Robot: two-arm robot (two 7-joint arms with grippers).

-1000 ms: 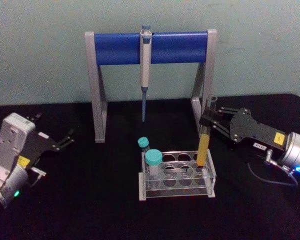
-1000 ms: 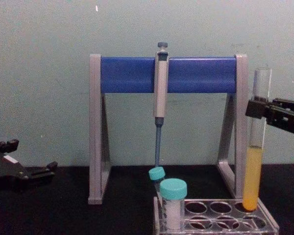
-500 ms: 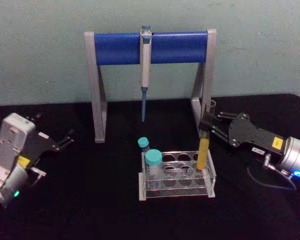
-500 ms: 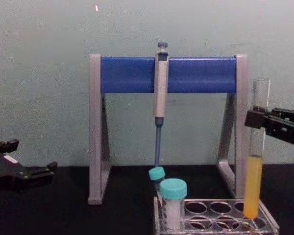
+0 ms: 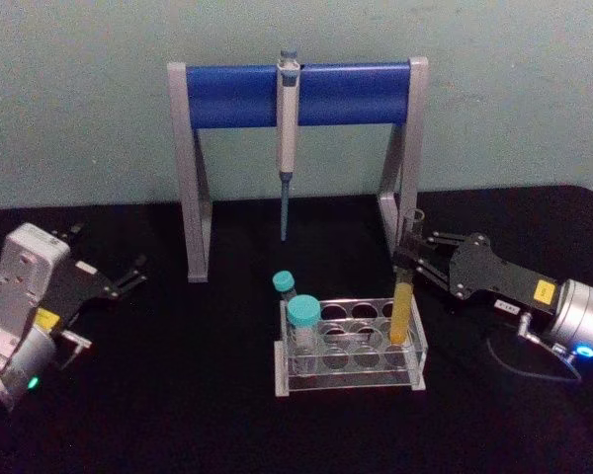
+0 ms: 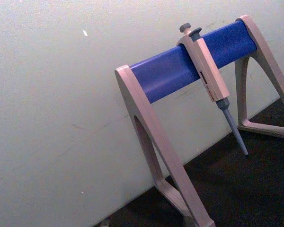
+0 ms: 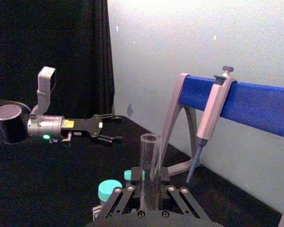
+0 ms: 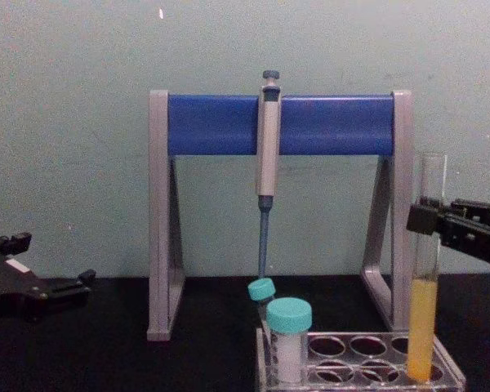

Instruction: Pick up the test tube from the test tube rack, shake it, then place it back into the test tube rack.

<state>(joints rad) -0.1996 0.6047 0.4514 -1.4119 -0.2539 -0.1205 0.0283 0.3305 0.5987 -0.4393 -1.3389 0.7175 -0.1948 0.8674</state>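
Right pincer [image 5: 407, 259] is closed on the upper, empty part of the tube [image 5: 402, 311], with one finger on each side of the glass. The tube hangs upright below the pincer. Its yellow-orange lower end is inside a hole of the rack [image 5: 351, 370], at the front corner nearest this pincer. Cannot tell whether it is seated fully. Two teal-capped tubes [image 5: 302, 314] stand at the rack's end away from the pincer. Behind the rack is the stand [image 5: 296, 94], with a pipette [image 5: 287, 128] hanging from its blue bar. Left pincer [image 5: 128, 275] is low over the black bench [image 5: 178, 395], well apart from the rack, its fingers spread wide and holding nothing.
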